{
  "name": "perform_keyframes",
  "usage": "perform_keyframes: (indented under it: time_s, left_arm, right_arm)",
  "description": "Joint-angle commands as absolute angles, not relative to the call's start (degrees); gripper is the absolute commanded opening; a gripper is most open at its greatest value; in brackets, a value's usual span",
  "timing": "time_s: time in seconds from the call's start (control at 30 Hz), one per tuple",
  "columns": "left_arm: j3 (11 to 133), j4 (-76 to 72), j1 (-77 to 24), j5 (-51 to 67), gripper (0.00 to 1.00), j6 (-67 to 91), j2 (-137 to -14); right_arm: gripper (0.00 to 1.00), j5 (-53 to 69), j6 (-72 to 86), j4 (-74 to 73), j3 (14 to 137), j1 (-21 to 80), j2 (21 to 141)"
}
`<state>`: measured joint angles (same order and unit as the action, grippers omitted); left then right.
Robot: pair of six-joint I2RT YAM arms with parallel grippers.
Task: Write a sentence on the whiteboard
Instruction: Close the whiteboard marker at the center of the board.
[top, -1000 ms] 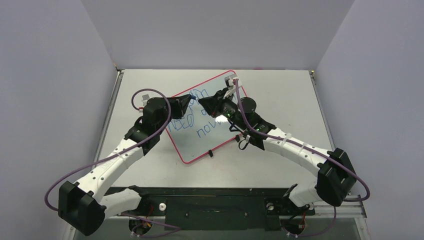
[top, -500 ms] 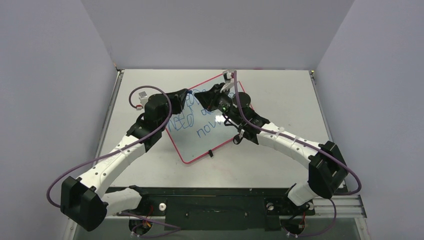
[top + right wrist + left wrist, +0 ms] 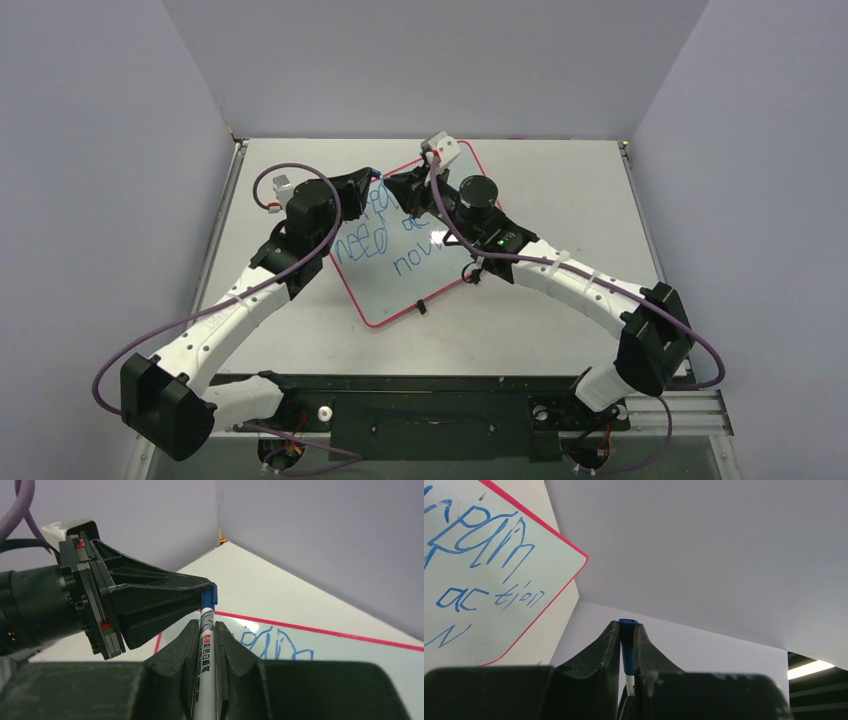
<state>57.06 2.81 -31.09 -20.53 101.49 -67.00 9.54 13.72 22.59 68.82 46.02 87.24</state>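
Plain lilac-grey walls close in on three sides of a pale grey table. A black rail runs along its near edge. A bright light strip shows beyond one wall.

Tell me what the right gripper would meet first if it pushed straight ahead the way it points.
Probably the left gripper: its fingertips clamp the blue cap of the marker that the right gripper holds, directly ahead.

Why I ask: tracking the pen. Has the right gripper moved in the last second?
Yes. The right gripper moved toward the far rim of the whiteboard.
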Motion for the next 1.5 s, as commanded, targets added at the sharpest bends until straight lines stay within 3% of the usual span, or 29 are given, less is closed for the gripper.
perform_keyframes:
  time_s: [0.0, 0.27, 0.9, 1.17, 1.47]
  left_arm:
    - [62.39, -2.13, -38.56, -1.61, 0.00, 99.33, -67.05]
    - [64.93, -0.29, -38.81, 2.44, 0.00, 98.06, -67.86]
    - [61.03, -0.09, -38.75, -1.21, 0.00, 97.04, -63.89]
    - [60.26, -0.09, -38.78, -1.96, 0.27, 96.26, -62.88]
    - [59.92, 2.02, -38.76, -3.76, 0.38, 94.87, -61.06]
  right_arm:
    - [0.00, 14.63, -0.38, 15.97, 71.06, 51.24, 89.68]
    - [0.00, 11.84, -7.84, 13.08, 70.95, 53.08, 88.74]
    - [0.00, -0.61, 2.86, 14.96, 68.50, 52.20, 85.67]
    - [0.00, -3.51, 5.28, 15.58, 67.24, 51.97, 83.81]
    - [0.00, -8.13, 8.38, 15.95, 65.52, 50.30, 81.71]
